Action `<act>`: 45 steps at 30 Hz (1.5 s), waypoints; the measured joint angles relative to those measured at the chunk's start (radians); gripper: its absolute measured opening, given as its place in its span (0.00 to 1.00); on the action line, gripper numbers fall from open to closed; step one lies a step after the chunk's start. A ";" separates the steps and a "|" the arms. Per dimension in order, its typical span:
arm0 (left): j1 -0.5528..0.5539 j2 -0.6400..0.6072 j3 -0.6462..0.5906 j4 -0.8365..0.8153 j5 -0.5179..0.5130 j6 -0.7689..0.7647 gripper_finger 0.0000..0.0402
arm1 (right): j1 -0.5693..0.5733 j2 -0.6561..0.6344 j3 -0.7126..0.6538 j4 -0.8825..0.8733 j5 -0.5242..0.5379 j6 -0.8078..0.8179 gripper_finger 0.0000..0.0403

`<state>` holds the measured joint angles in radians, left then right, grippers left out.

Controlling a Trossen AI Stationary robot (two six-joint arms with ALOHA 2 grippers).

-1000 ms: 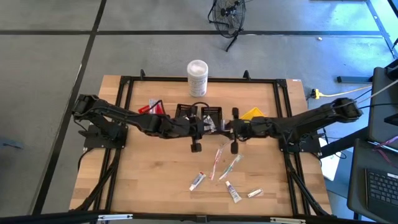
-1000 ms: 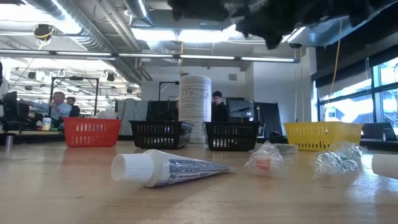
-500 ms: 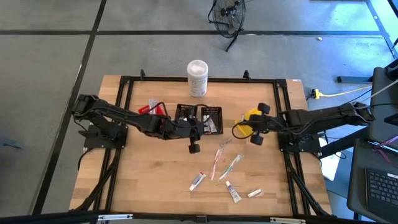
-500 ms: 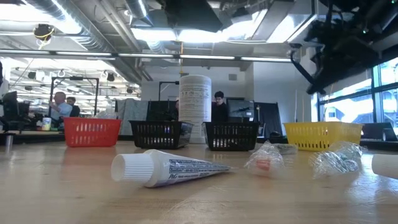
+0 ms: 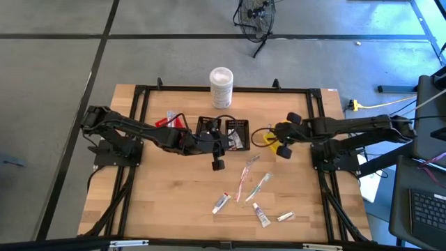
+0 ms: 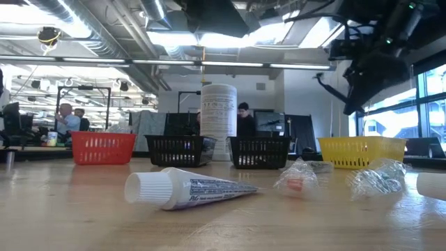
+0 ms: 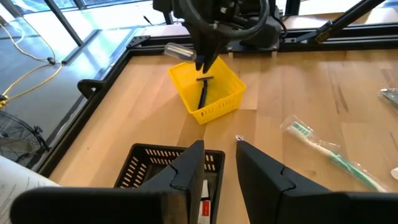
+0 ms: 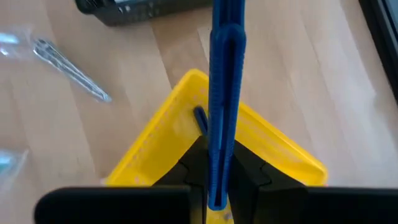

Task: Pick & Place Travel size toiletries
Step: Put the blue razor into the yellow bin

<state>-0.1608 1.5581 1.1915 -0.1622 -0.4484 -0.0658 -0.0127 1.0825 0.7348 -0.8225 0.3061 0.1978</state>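
The right pincer [image 5: 277, 141] now hangs over the yellow plastic mesh bin [image 7: 207, 93], having swung there within the last second from the middle of the table near the two black mesh bins; half a second ago it was at the bin's outer side, and it has since drawn back in above the bin's opening. It is clenched on a slim dark blue plastic razor [image 8: 222, 93], which sticks out sideways from its fingertips, nearly level, its capped head out past the back side of the yellow bin, where another dark item [image 7: 203, 92] already lies. That puts the razor at the drop-off point; my judgement is that only the release remains for this item. The left pincer [image 5: 217, 149] has hardly moved and waits right at the black mesh bins [image 5: 223, 132], its fingers parted a little and holding nothing. The other toiletries, two wrapped pale toothbrushes [image 5: 252, 182], small white tubes [image 5: 222, 203] and a sachet [image 5: 285, 217], lie on the wooden table [image 5: 167, 195] well apart from the yellow bin, toward the front edge, not yet sorted.
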 joint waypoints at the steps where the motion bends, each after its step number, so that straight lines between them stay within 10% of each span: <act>1: 0.000 0.000 0.000 0.000 0.000 0.000 0.22 | -0.004 0.021 0.028 -0.033 0.000 0.000 0.08; 15: -0.001 0.000 0.000 -0.032 0.005 0.000 0.22 | -0.089 0.310 0.137 -0.208 -0.067 -0.074 0.08; 45: -0.001 0.000 0.000 -0.057 0.005 -0.018 0.21 | -0.145 0.403 0.139 -0.392 -0.029 -0.199 0.11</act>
<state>-0.1619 1.5581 1.1915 -0.2190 -0.4435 -0.0837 -0.1580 1.4853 0.8738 -1.2141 0.2769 -0.0010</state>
